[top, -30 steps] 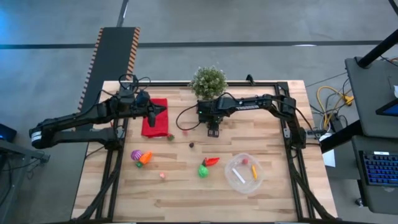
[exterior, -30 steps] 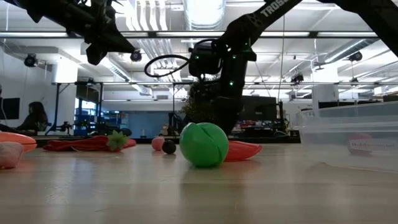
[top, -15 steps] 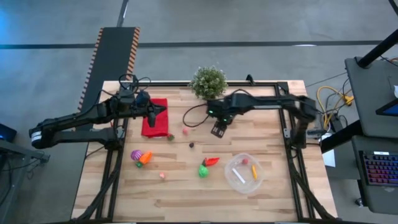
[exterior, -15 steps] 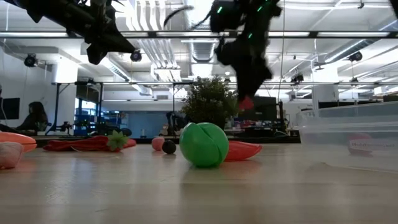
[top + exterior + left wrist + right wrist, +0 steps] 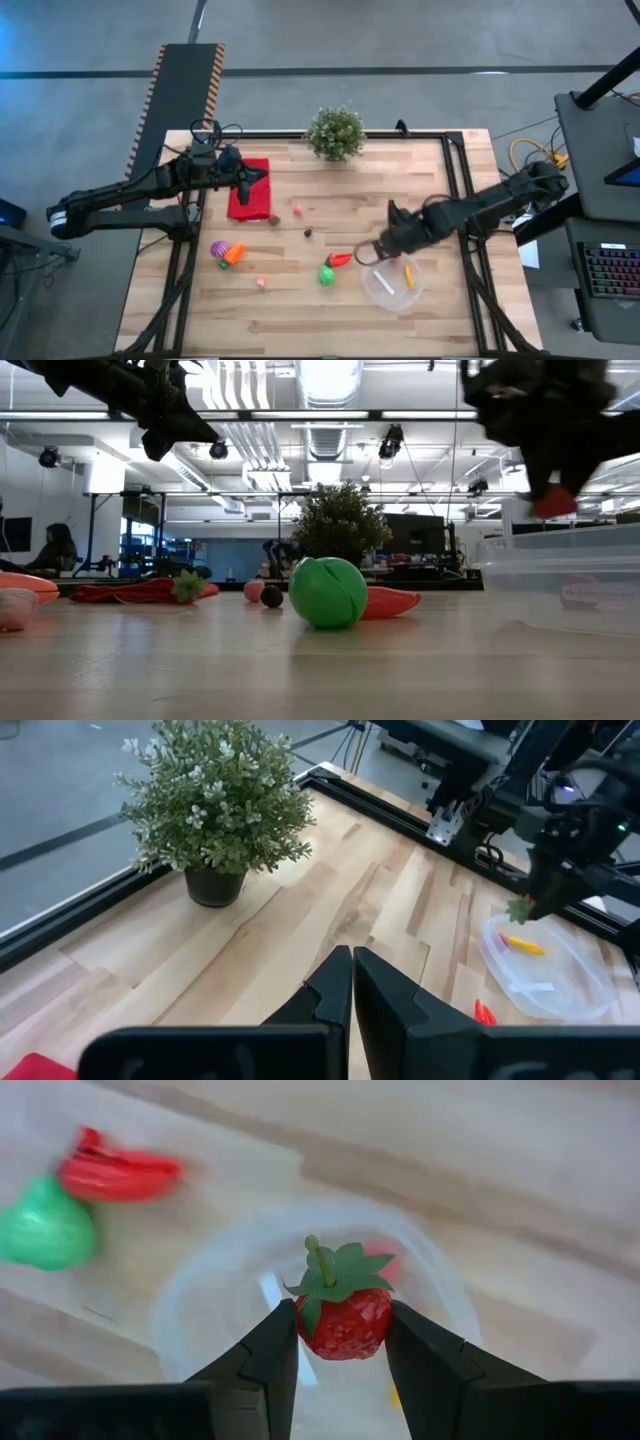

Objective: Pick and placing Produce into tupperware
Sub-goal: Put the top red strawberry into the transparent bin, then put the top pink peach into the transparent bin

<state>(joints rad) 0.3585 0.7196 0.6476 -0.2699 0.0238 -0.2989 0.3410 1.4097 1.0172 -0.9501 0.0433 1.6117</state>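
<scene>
My right gripper (image 5: 383, 250) hangs over the far-left rim of the clear round tupperware (image 5: 392, 280), shut on a red strawberry (image 5: 342, 1318) with green leaves. The low view shows the strawberry (image 5: 553, 502) well above the tupperware (image 5: 560, 585). Inside the tupperware lie a yellow-orange piece (image 5: 408, 275) and a red piece (image 5: 394, 259). A green piece (image 5: 326, 275) and a red pepper (image 5: 340, 259) rest on the table just left of it. My left gripper (image 5: 262, 172) is shut and holds nothing, above the red cloth (image 5: 248, 188). My right gripper pinches the strawberry's red body (image 5: 312, 1332) between its two fingers (image 5: 275, 1345), one on each side. The fingers come from above, pointing steeply down. The strawberry is lifted clear over the tupperware, with its leaves and stem out to one side.
A potted plant (image 5: 335, 132) stands at the far edge. Purple and orange pieces (image 5: 226, 251), a pink piece (image 5: 262, 283), another pink piece (image 5: 297, 210), a small dark piece (image 5: 308, 233) and a strawberry (image 5: 273, 220) by the cloth lie on the wood.
My right gripper has swung from in front of the plant toward the table's near right, rising and rolling its wrist, and now hangs over the tupperware. It has carried the strawberry up clear of the table. The left arm kept still.
</scene>
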